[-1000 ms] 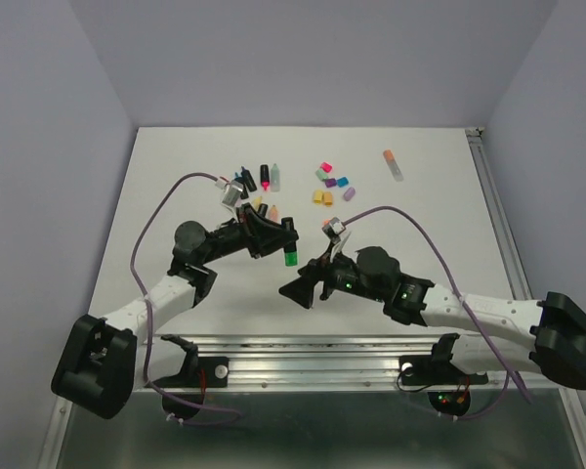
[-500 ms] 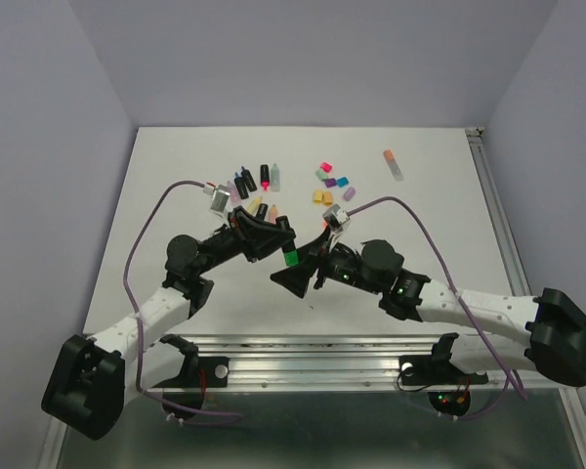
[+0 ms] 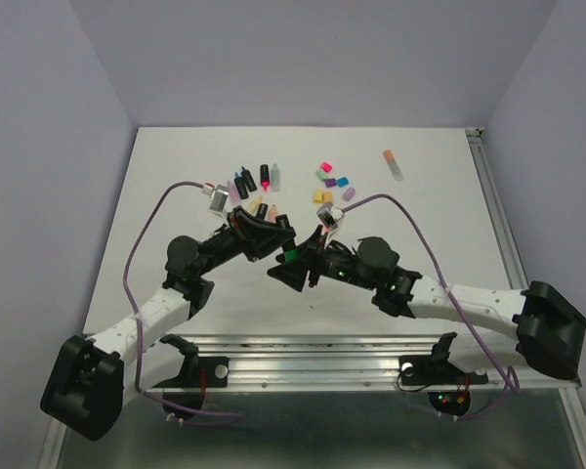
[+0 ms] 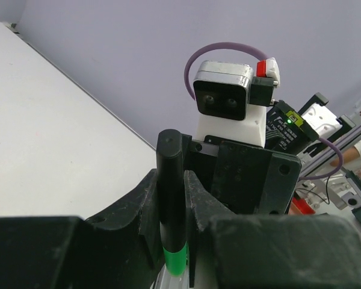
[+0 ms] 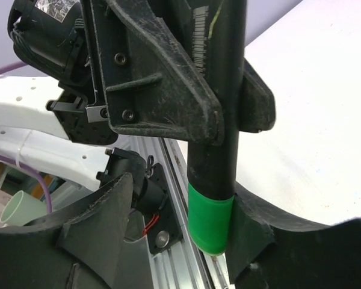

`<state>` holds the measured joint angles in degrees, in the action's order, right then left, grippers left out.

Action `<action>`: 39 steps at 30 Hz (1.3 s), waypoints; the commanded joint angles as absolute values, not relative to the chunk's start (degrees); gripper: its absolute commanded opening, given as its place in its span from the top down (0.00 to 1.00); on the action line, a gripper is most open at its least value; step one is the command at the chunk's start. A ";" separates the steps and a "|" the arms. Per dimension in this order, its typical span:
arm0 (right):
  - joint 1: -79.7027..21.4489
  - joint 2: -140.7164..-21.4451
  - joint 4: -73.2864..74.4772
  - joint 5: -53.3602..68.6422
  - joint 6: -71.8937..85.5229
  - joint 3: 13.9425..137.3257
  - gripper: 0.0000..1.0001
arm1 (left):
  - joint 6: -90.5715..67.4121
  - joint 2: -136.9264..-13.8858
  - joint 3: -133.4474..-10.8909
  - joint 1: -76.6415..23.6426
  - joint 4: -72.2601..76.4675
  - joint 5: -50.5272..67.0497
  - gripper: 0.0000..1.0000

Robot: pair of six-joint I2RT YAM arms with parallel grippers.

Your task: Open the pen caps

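My left gripper (image 3: 279, 240) is shut on a black pen (image 4: 170, 192) and holds it over the table's front middle. The pen's barrel stands between the left fingers (image 4: 145, 201), and its green cap (image 4: 175, 257) pokes out below them. My right gripper (image 5: 182, 203) is open around that green cap (image 5: 210, 221). Its right finger (image 5: 248, 224) lies against the cap, while its left finger (image 5: 102, 211) stands well apart. In the top view the two grippers meet at the green cap (image 3: 289, 256). Several loose pen caps (image 3: 330, 184) lie at the back middle.
Several other pens (image 3: 255, 186) lie in a cluster behind the left gripper. One pastel pen (image 3: 394, 164) lies alone at the back right. An aluminium rail (image 3: 313, 344) runs along the near table edge, under both arms.
My right gripper has moved left and forward onto the green cap, and its jaws have narrowed. The left arm shifted slightly, still gripping the pen.
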<state>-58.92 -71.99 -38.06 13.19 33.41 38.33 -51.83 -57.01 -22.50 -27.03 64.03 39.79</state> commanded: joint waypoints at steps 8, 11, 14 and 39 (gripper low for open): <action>-59.06 -72.07 -44.65 14.15 34.01 42.01 0.47 | -51.77 -53.62 -21.80 -27.77 67.59 40.78 1.00; -59.06 -71.98 -45.09 14.15 33.66 42.01 0.60 | -51.94 -52.56 -21.27 -27.77 67.59 40.52 1.00; -59.06 -71.81 -45.00 15.73 33.31 42.36 0.91 | -51.94 -51.33 -20.66 -27.86 67.50 39.55 1.00; -72.68 -67.85 -60.55 17.92 42.00 19.17 0.99 | -48.42 -72.76 -47.54 -13.54 56.07 38.14 1.00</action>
